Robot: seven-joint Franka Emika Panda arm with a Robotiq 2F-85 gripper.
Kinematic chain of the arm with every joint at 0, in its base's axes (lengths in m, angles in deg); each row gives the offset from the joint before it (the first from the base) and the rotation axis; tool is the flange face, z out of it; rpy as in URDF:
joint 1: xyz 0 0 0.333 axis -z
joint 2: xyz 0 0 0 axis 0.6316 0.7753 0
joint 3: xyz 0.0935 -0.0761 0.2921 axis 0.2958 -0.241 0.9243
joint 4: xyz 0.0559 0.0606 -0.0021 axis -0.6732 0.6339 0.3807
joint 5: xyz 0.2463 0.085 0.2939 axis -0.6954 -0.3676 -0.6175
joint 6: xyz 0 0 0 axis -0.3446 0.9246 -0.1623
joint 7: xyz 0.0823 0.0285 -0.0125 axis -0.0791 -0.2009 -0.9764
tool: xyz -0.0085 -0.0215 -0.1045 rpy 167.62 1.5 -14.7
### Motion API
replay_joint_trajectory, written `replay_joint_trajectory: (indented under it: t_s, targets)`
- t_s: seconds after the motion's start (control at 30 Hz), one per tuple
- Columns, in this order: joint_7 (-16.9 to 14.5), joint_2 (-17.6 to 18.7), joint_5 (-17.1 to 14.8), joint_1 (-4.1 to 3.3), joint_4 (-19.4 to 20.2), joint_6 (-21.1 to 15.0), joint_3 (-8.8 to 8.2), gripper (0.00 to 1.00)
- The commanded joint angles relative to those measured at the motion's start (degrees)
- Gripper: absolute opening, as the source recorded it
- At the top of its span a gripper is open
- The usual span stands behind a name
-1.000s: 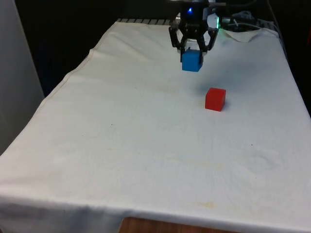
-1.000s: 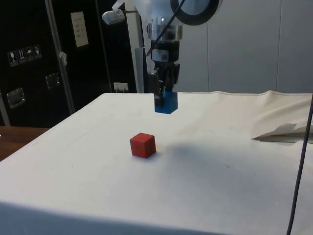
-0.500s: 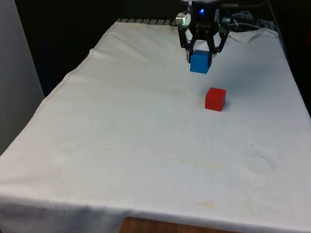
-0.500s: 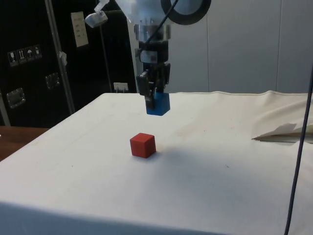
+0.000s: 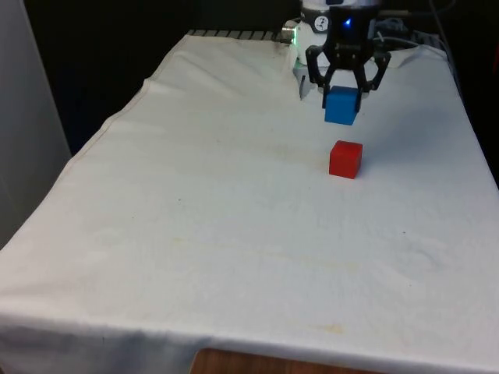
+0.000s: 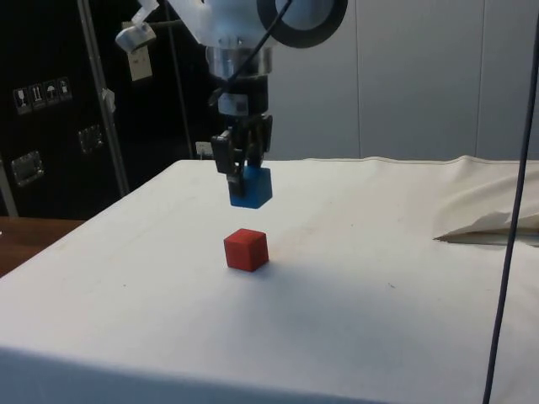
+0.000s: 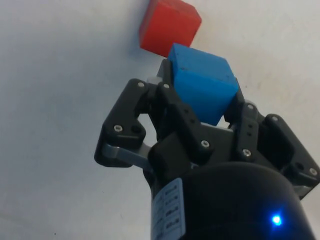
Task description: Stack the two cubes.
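My gripper (image 5: 343, 92) (image 6: 244, 177) (image 7: 200, 97) is shut on a blue cube (image 5: 341, 106) (image 6: 251, 188) (image 7: 202, 81) and holds it in the air. A red cube (image 5: 345, 159) (image 6: 246, 250) (image 7: 169, 28) rests on the white cloth, below the blue cube and slightly nearer the front camera. In the side view the blue cube hangs a short gap above the red one, almost over it. In the wrist view the red cube lies just beyond the blue cube's far edge.
The white cloth (image 5: 234, 218) covers the table. A raised fold of cloth (image 6: 488, 225) lies towards the side view's right, and cables (image 5: 390, 35) rest at the far end by the robot's base.
The gripper has carried the blue cube towards the front view's right and slightly lower, from beside the red cube's far left to nearly above it. The red cube has not moved.
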Motion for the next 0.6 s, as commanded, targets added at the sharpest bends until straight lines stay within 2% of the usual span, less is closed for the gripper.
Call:
replay_joint_trajectory:
  t_s: [0.0, 0.13, 0.17, 0.4, 0.57]
  targets:
    - [0.92, 0.46, 0.63, -0.29, -0.69, 0.4, 0.11, 0.03]
    - [0.29, 0.92, 0.0, -0.11, -1.26, 0.0, 0.86, 0.03]
    - [0.97, 1.15, 0.74, -0.29, -1.6, 0.0, 0.8, 0.03]
    - [0.06, 2.06, 0.0, -0.11, -2.01, -1.43, 1.09, 0.03]
    - [-0.34, 3.55, 0.11, -0.11, -2.18, -3.78, 1.09, 0.03]
